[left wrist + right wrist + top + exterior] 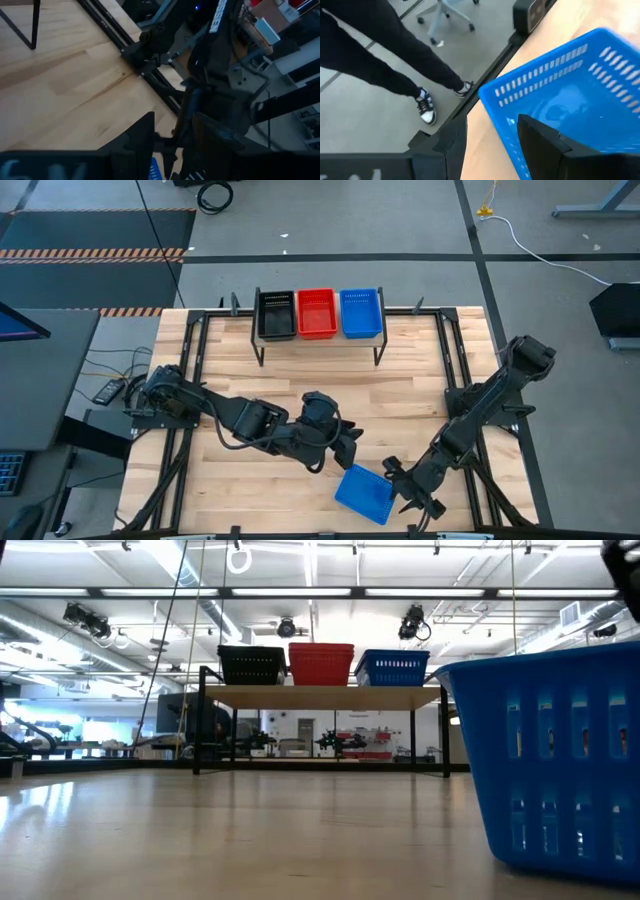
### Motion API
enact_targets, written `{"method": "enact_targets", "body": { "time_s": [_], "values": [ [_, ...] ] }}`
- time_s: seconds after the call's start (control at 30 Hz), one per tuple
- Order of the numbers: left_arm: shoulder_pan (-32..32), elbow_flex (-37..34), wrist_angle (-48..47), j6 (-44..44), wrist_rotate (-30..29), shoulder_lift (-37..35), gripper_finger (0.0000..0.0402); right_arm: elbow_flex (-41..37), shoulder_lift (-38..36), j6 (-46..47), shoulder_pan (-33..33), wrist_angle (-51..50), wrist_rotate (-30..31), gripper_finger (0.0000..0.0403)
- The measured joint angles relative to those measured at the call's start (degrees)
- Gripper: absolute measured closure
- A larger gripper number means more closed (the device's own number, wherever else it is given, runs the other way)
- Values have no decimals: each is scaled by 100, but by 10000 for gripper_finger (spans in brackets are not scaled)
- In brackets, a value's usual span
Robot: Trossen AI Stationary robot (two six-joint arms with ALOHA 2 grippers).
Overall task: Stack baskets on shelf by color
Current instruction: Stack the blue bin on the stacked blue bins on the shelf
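One blue mesh basket point(363, 494) point(560, 760) sits on its base on the table near the near edge. My right gripper point(405, 492) point(492, 150) is open at the basket's right end, one finger inside it and one outside. My left gripper point(350, 446) point(172, 150) is open and empty, hovering just on the far side of this basket. The shelf point(320, 339) point(320, 696) stands at the far side and carries black point(277, 314), red point(317, 312) and blue point(360, 312) baskets side by side. How many are nested in each place does not show. My right gripper straddles the blue basket's end wall near a corner point(495, 107), coming from the table's right and slanting down. One finger point(545, 145) is inside the basket and the other point(451, 145) is outside. Whether either finger touches the wall, I cannot tell.
Black frame rails point(455, 360) run along both sides of the tabletop. Bare wood point(330, 385) lies between the shelf and the arms. Beyond the near table edge a person's legs and shoe point(426, 109) show on the floor, and an office chair point(450, 17) stands farther off.
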Motion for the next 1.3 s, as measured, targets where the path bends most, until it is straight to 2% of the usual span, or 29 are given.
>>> {"method": "enact_targets", "body": {
  "time_s": [0.27, 0.53, 0.93, 1.1, 1.3],
  "values": [
    [-29, 2, 58, -1, 123, -5, 260, 0, 540, 2, 23, 31, -528, 224],
    [-156, 2, 53, -40, 190, -5, 260, 0, 909, 15, 40, 5, -619, 224],
    [-246, 2, 55, -147, 183, -11, 260, 2, 992, 0, 36, -126, -529, 226],
    [-212, 4, 61, -145, 183, -11, 260, 2, 994, 21, 17, -283, -264, 254],
    [-212, 4, 200, 6, -6, -11, 260, 2, 994, 130, -111, -353, -250, 326]
  ]
}}
